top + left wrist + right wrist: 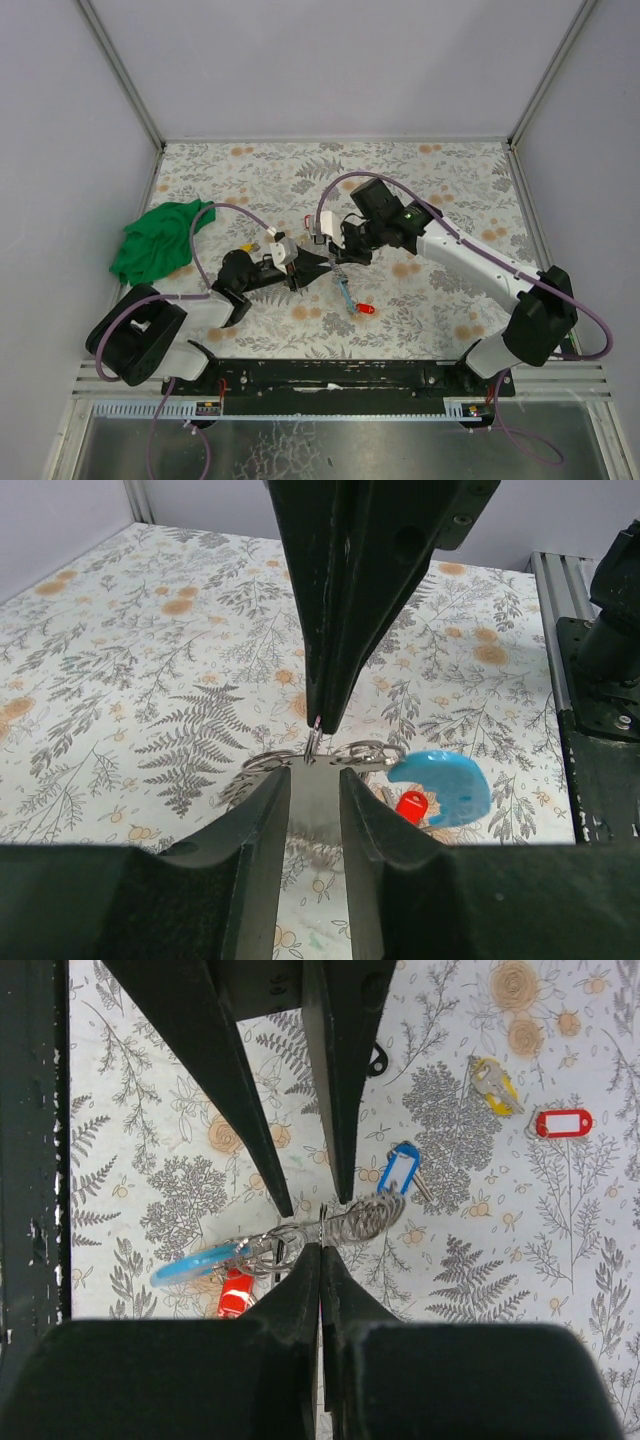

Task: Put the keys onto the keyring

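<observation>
A bunch of silver rings, the keyring (pixel 285 1242), hangs above the table with a wire coil (pixel 368 1218), a light blue tag (pixel 195 1262) and a red piece (pixel 235 1293). My right gripper (pixel 321 1248) is shut on one thin ring. In the left wrist view its closed fingers (pixel 330 630) pinch that ring from above. My left gripper (pixel 315 775) faces it, jaws apart, tips at the rings (pixel 365 751). The blue tag (pixel 445 785) and red piece (pixel 411 806) hang to its right. Loose keys lie on the table: blue tag (pixel 398 1172), yellow tag (pixel 495 1082), red tag (pixel 563 1122). Both grippers (pixel 322 267) (pixel 338 258) meet mid-table.
A green cloth (pixel 160 240) lies at the left edge of the floral table cover (pixel 430 170). White walls enclose the table on three sides. A black rail (pixel 600 730) runs along the near edge. A small black piece (pixel 377 1058) lies near the loose keys.
</observation>
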